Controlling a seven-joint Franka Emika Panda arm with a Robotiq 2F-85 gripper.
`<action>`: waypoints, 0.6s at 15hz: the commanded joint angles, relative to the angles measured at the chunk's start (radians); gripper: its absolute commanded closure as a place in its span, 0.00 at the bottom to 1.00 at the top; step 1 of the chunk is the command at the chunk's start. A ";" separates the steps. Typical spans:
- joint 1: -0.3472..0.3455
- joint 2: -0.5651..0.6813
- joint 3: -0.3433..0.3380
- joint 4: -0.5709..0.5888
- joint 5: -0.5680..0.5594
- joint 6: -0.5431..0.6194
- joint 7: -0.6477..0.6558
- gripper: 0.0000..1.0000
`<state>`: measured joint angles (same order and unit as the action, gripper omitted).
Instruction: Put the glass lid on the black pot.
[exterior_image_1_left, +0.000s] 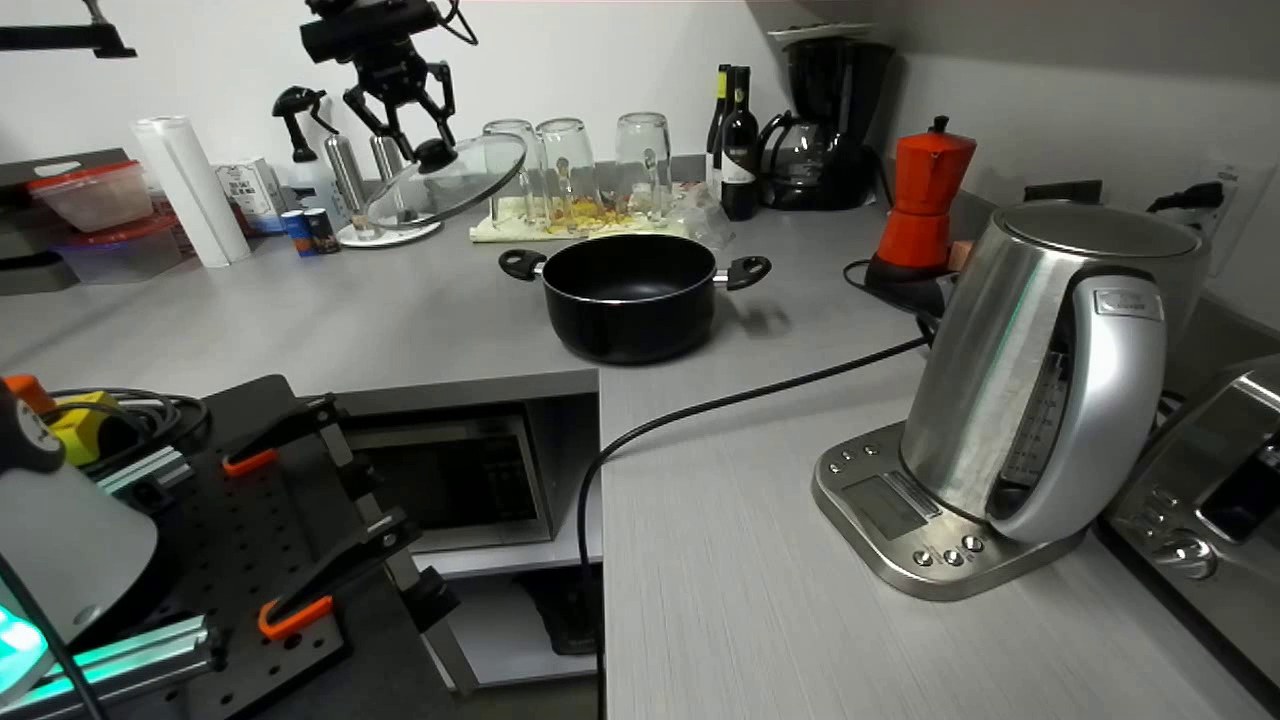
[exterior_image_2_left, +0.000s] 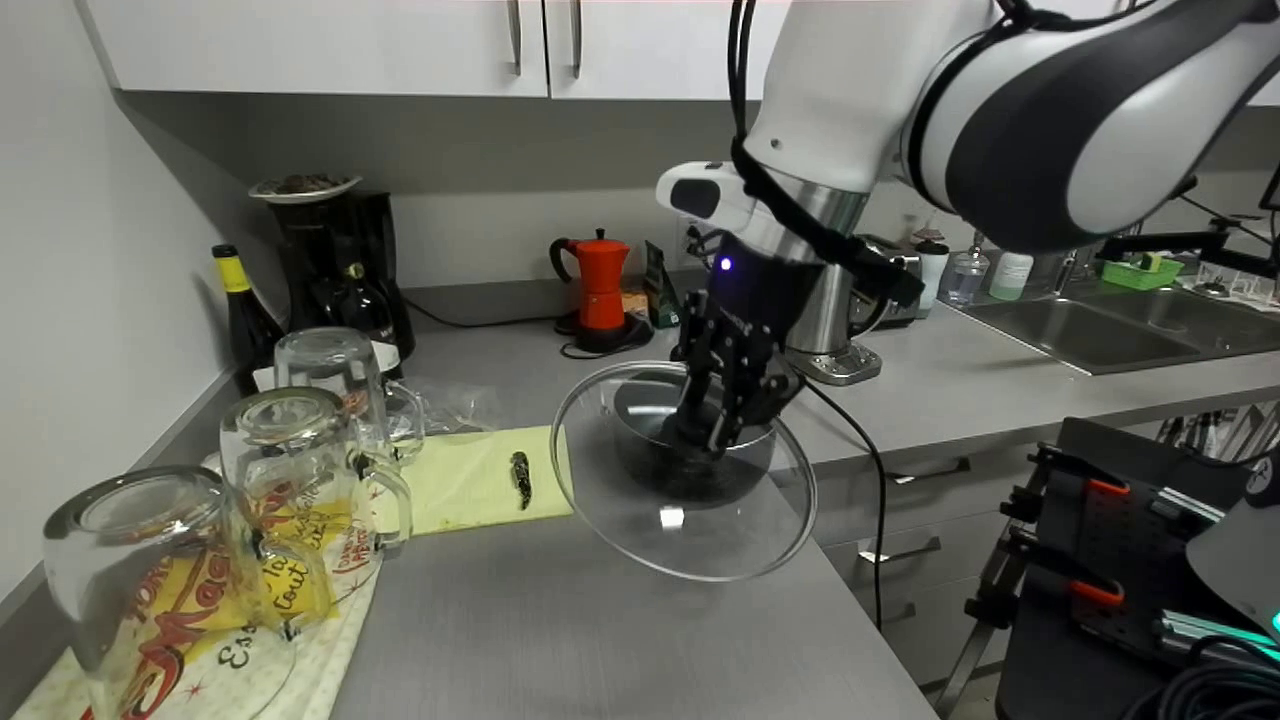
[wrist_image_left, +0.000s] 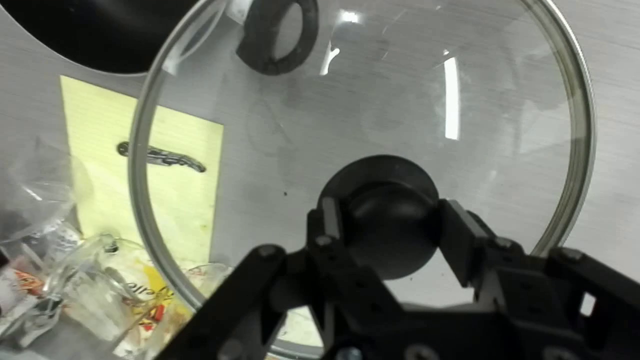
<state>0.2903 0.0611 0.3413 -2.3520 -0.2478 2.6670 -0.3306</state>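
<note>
The glass lid (exterior_image_1_left: 470, 180) hangs above the counter, tilted, up and to the left of the black pot (exterior_image_1_left: 632, 320) in an exterior view. My gripper (exterior_image_1_left: 428, 142) is shut on the lid's black knob, with a finger on each side in the wrist view (wrist_image_left: 390, 215). In an exterior view the lid (exterior_image_2_left: 640, 530) stands in front of the pot (exterior_image_2_left: 650, 455), which shows through the glass. In the wrist view the pot (wrist_image_left: 110, 30) is at the upper left, and one pot handle (wrist_image_left: 280, 37) shows through the lid (wrist_image_left: 360, 110). The pot is upright and uncovered.
Upturned glass mugs (exterior_image_2_left: 300, 480) stand on a cloth beside a yellow cloth (exterior_image_2_left: 460, 480) with a small dark tool (exterior_image_2_left: 521, 480). Bottles (exterior_image_1_left: 738, 150), a red moka pot (exterior_image_1_left: 920, 200) and a steel kettle (exterior_image_1_left: 1000, 370) stand around. A black cable (exterior_image_1_left: 760, 395) crosses the counter.
</note>
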 joint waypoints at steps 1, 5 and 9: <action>-0.038 -0.059 -0.051 0.024 0.047 -0.022 0.006 0.75; -0.086 -0.055 -0.111 0.067 0.070 -0.037 0.010 0.75; -0.128 -0.028 -0.161 0.117 0.072 -0.070 0.018 0.75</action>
<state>0.1804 0.0276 0.2056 -2.2866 -0.1967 2.6430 -0.3288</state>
